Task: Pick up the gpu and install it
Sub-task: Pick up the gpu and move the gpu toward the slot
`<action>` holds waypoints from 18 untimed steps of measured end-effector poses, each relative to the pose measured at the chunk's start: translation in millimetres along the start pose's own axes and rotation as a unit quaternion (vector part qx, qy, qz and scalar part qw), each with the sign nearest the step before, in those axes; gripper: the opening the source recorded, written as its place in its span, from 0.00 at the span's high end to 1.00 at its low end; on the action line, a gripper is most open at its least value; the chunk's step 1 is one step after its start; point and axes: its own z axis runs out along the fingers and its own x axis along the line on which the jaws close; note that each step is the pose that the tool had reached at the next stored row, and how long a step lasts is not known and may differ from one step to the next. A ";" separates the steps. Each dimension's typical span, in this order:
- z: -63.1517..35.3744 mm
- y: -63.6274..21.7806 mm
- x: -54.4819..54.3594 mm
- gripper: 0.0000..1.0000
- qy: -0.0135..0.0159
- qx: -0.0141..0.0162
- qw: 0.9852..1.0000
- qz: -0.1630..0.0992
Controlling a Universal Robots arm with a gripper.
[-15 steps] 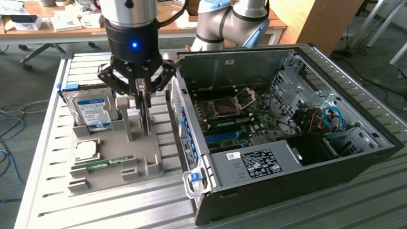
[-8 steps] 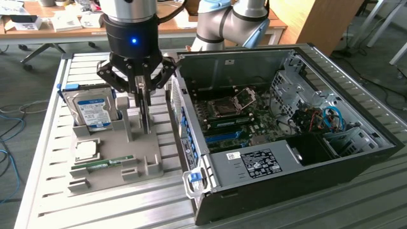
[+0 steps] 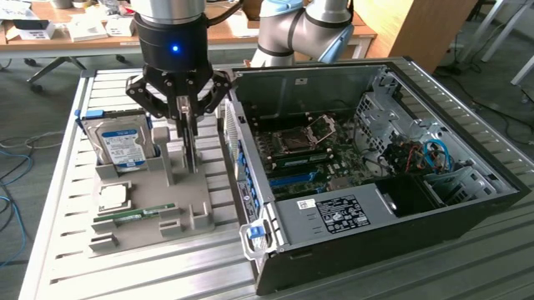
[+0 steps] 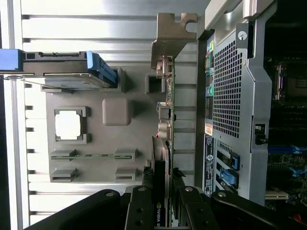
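Where fingers (image 4: 142, 203) grip gpu (image 4: 161, 163), label (image 4: 159, 213) perhaps NVIDIA

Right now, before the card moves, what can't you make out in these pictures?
Faces of the graphics card: edge-on in the wrist view; the gripper covers its top in the exterior view.
Whether its lower edge sits in the grey holder: too thin to tell, exterior view.
Label on the hard drive: too small, exterior view.
Inside of the computer case: cut off by the wrist view's edge.
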 end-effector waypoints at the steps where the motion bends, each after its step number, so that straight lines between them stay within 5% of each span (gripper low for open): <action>1: -0.5 0.0 0.0 0.74 0.000 0.000 1.000 0.000; 18: -24.4 0.2 -0.1 0.74 0.000 0.000 1.000 0.000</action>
